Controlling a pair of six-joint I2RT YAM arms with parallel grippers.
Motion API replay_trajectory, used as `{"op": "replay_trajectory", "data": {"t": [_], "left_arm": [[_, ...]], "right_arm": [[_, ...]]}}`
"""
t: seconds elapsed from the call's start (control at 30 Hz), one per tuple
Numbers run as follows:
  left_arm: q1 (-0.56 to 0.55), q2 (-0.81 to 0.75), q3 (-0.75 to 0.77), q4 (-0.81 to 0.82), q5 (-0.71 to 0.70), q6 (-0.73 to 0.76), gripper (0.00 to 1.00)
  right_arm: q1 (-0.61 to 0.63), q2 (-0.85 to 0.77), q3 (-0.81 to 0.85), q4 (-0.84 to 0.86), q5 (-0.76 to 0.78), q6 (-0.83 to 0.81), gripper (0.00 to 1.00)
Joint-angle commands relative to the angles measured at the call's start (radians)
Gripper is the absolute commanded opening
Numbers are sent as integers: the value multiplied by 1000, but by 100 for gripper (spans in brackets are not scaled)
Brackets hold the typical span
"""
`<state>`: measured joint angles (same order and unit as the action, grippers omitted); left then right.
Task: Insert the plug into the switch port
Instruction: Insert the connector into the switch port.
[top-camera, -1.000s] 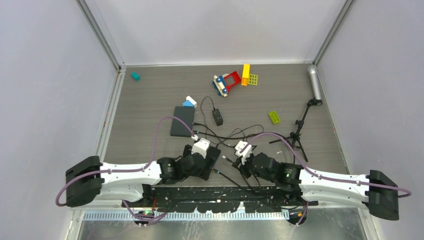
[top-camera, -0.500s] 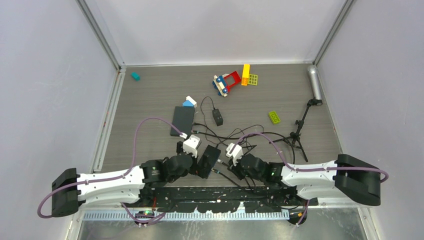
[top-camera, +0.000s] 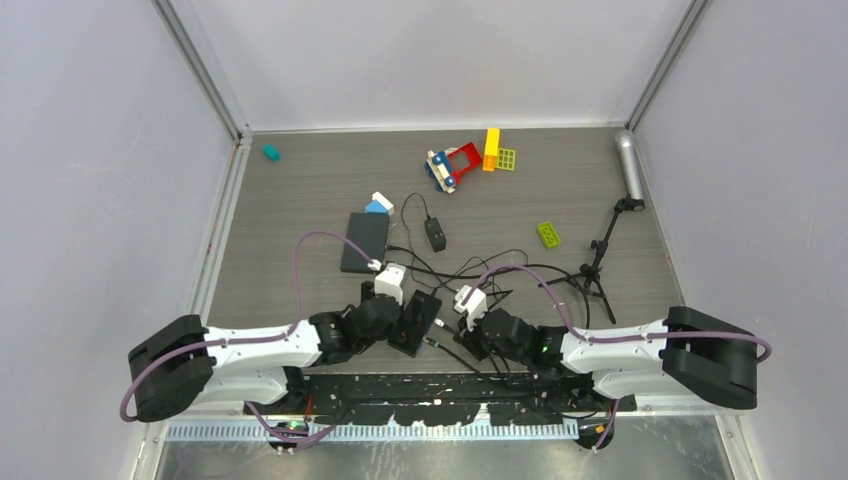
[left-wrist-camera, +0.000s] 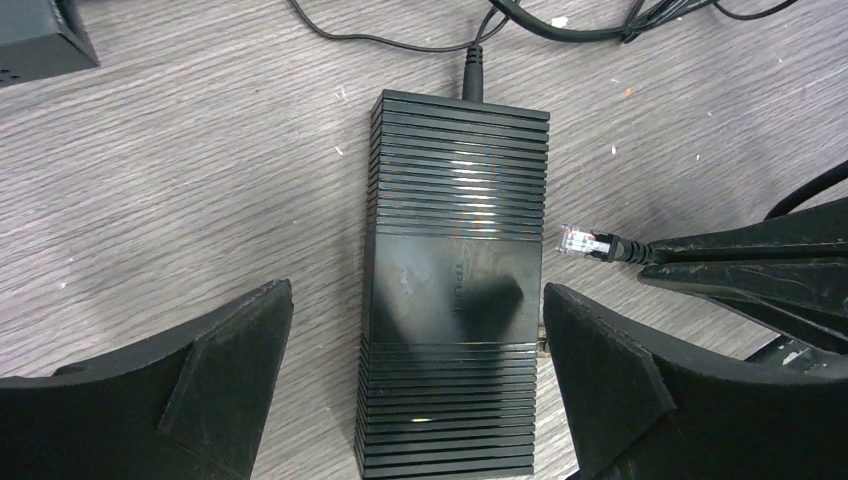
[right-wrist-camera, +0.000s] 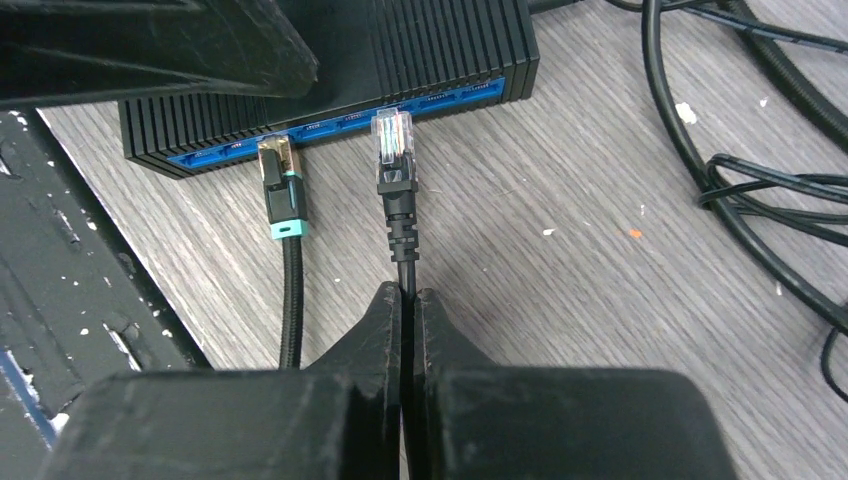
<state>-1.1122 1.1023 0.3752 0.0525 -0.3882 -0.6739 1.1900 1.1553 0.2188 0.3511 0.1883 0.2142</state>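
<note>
The black ribbed switch (left-wrist-camera: 455, 290) lies on the table; in the top view (top-camera: 417, 318) it sits near the arm bases. Its blue port row (right-wrist-camera: 350, 122) faces my right gripper. My left gripper (left-wrist-camera: 415, 330) is open, its fingers on both sides of the switch, apart from it. My right gripper (right-wrist-camera: 407, 300) is shut on the black cable just behind the clear plug (right-wrist-camera: 393, 135), whose tip is right at the port row. The plug also shows in the left wrist view (left-wrist-camera: 580, 241). A teal-collared plug (right-wrist-camera: 279, 185) lies in front of the ports to the left.
Black cables (top-camera: 480, 268) loop over the middle of the table. A second black box (top-camera: 364, 242), a small adapter (top-camera: 436, 234), toy bricks (top-camera: 457, 163), a green brick (top-camera: 549, 235) and a microphone stand (top-camera: 606, 240) lie farther back.
My left arm has moved a little and its gripper has opened slightly wider around the switch. My right gripper has held near the switch's port side with the cable in it.
</note>
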Motion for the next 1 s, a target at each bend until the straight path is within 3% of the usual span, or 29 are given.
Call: {"op": "replay_trajectory", "data": {"t": [0.0, 0.3, 0.6, 0.97], "left_arm": [[4, 40, 33, 106, 4, -12, 98], [6, 29, 11, 120, -9, -30, 97], [11, 35, -16, 138, 3, -27, 85], [18, 23, -50, 161, -5, -30, 83]], "right_arm": [[6, 4, -5, 44, -14, 64, 0], [5, 16, 32, -49, -9, 101, 0], [6, 79, 74, -66, 7, 94, 0], [7, 74, 143, -207, 21, 127, 1]]}}
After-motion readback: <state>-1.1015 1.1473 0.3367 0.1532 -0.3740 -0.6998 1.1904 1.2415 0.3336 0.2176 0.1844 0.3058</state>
